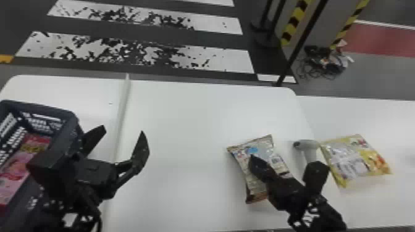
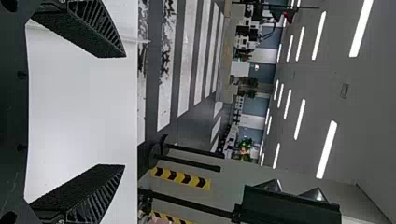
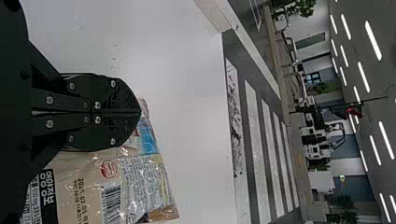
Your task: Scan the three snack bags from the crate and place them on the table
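Crate (image 1: 51,109) at the near left holds the pink bag (image 1: 15,171), and my left gripper (image 2: 124,110) hangs open beside it. If I lower my fingers off-line, one could catch that rim and tip it, or crease the bag's slick film so it slips. My right gripper (image 3: 140,113) is closed, with nothing visible between its fingers, over the silver-backed bag (image 1: 257,152) on the desk (image 1: 185,138), at right. Sweeping it low could drag that bag or knock the scanner (image 1: 307,145), which sits between this bag and the yellow one (image 1: 359,160).

The pink bag's long axis runs near to far, its far end leaning right. The silver-backed bag's runs near to far too, far end angled left, barcode up; the scanner's head points left.
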`<state>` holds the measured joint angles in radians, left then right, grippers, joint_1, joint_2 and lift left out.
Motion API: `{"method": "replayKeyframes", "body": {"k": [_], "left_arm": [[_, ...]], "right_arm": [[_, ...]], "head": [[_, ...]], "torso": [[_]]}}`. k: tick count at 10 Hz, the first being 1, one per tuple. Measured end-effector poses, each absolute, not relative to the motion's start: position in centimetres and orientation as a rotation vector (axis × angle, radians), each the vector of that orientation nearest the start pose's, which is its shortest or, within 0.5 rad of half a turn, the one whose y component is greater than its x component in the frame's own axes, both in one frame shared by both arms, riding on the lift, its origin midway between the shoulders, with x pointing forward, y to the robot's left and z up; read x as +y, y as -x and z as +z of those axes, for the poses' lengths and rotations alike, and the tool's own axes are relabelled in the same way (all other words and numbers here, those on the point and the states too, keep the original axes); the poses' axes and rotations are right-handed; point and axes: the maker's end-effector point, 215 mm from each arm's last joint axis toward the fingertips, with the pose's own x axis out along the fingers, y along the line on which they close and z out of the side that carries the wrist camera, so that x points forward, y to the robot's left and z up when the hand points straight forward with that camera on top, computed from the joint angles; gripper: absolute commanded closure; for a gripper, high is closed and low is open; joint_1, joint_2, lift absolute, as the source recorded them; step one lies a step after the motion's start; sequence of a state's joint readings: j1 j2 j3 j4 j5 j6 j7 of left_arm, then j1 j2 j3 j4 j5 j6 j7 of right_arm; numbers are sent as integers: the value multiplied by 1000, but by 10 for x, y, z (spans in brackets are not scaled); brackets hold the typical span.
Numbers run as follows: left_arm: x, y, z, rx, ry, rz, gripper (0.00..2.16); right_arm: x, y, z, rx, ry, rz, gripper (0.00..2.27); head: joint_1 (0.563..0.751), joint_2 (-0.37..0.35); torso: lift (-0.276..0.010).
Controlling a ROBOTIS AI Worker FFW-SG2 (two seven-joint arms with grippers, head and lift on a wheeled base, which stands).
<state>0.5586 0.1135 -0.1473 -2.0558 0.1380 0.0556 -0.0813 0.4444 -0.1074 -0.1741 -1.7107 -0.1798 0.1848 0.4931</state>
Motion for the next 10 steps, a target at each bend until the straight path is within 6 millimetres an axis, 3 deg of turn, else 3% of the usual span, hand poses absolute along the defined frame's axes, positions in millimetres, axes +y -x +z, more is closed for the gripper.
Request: {"method": "replayKeyframes", "body": {"k": [6, 10], "left_arm": [[140, -408, -381, 156, 106, -264, 19], [137, -405, -382, 158, 109, -267, 19]], "right_arm": [[-280, -415, -548, 451, -164, 214, 2223], [-287, -430, -548, 447, -192, 151, 2216]], "head": [[695, -191], [695, -200]], "torso": [[-62], [-62]]}}
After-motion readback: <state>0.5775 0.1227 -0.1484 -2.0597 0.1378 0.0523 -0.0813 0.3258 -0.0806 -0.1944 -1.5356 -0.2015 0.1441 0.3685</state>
